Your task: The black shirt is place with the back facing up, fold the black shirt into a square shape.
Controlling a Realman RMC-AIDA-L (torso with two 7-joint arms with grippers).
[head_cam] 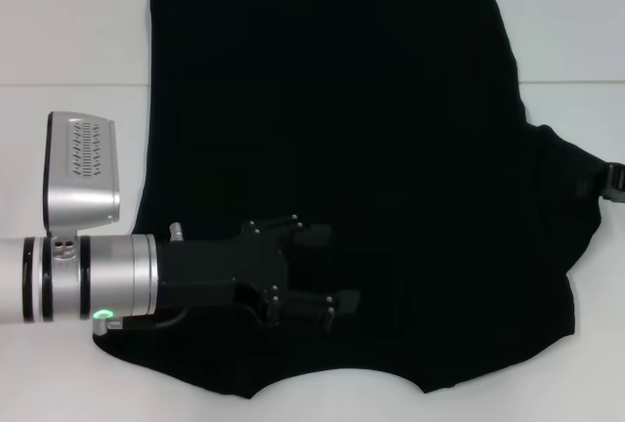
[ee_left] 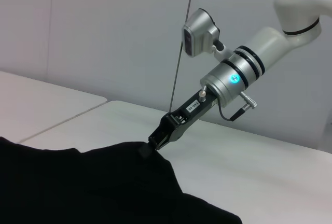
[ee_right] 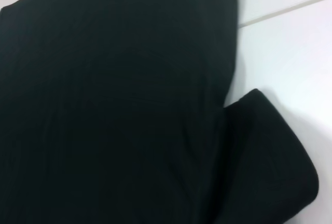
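Right gripper [ee_left: 150, 143] pinching black shirt [head_cam: 332, 148] sleeve

- The black shirt [head_cam: 391, 148] is soft, matt cloth with faint lengthwise creases; its sleeve [ee_right: 275, 156] shows a thick rolled edge.
- The table [head_cam: 68, 31] is a smooth white surface with a slight sheen and a thin seam across it.
- The left gripper [head_cam: 327, 285] is matt black, hard-looking, with small bright screws.
- The left arm's wrist [head_cam: 107, 275] is brushed silver metal with black rings.
- The right gripper [ee_left: 155, 140] is matt black; the arm above it has glossy white shells and a silver metal collar.
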